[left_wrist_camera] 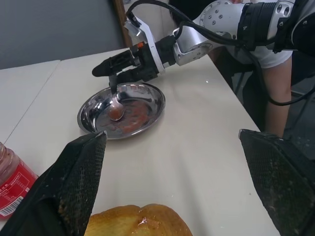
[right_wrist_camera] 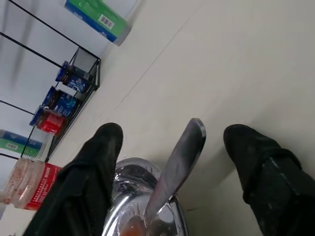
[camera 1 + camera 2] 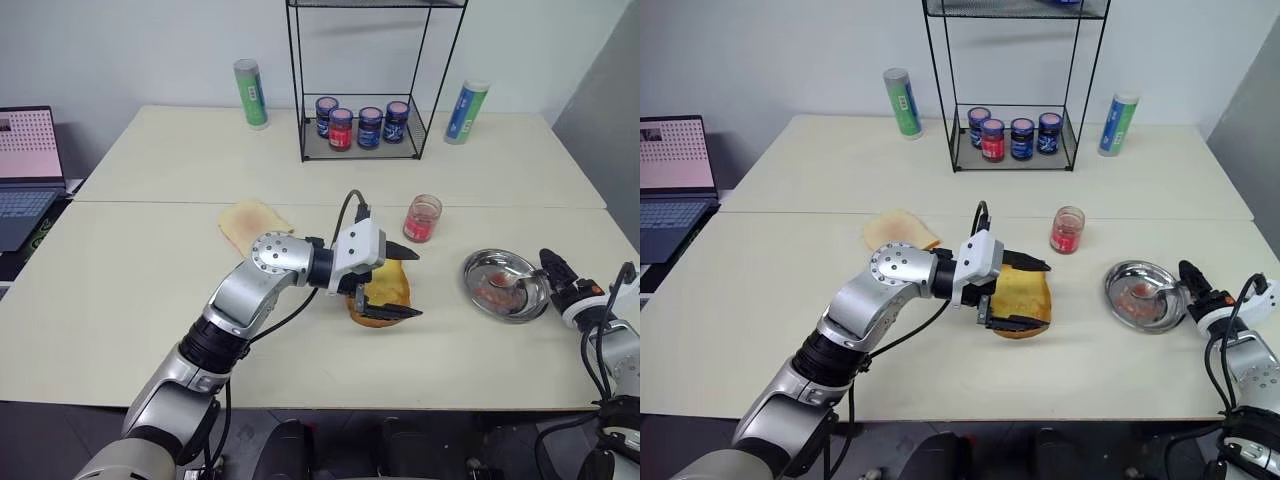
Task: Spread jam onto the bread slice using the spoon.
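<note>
While the spoon (image 2: 174, 169) lay with its bowl in the steel dish (image 3: 480, 268) and its handle leaning up over the rim, the right gripper (image 2: 182, 147) was seen at the near right edge of the table (image 3: 120, 300), its two black fingers (image 2: 98, 162) spread wide on either side of the handle and touching nothing. Red-pink jam (image 1: 129, 114) was smeared across the bottom of the dish and on the bowl of the spoon. Toward the middle of the table, the left gripper (image 3: 392, 285) was held with its fingers wide apart, high above the bread slice (image 3: 1025, 297), which lay flat on the tabletop; the fingers were not touching it. A red-labelled jar (image 3: 422, 218) stood just beyond, between slice and dish, and a paler slice (image 3: 252, 222) lay to the left. Farther back, four jars (image 3: 361, 123) were lined up in a black wire rack (image 3: 300, 90), flanked by a green tube (image 3: 251, 93) and a blue-and-green tube (image 3: 466, 111). A laptop (image 3: 28, 160) sat open at the far left.
</note>
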